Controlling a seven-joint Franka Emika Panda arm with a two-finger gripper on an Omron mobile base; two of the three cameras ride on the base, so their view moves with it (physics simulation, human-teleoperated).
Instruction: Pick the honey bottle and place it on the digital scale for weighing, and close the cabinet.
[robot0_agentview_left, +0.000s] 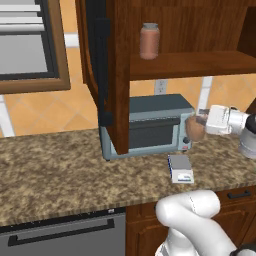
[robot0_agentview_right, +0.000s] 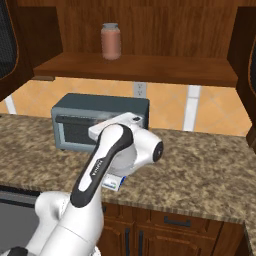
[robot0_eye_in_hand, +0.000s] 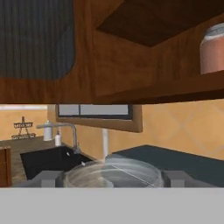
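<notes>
Your fingers (robot0_agentview_left: 196, 121) are closed round the bottle (robot0_agentview_left: 195, 130), probably light, rigid and slippery, so keep hold of its belly above the scale (robot0_agentview_left: 180, 168).

No text, label, brand or number is legible on anything but your arm in these views.
</notes>
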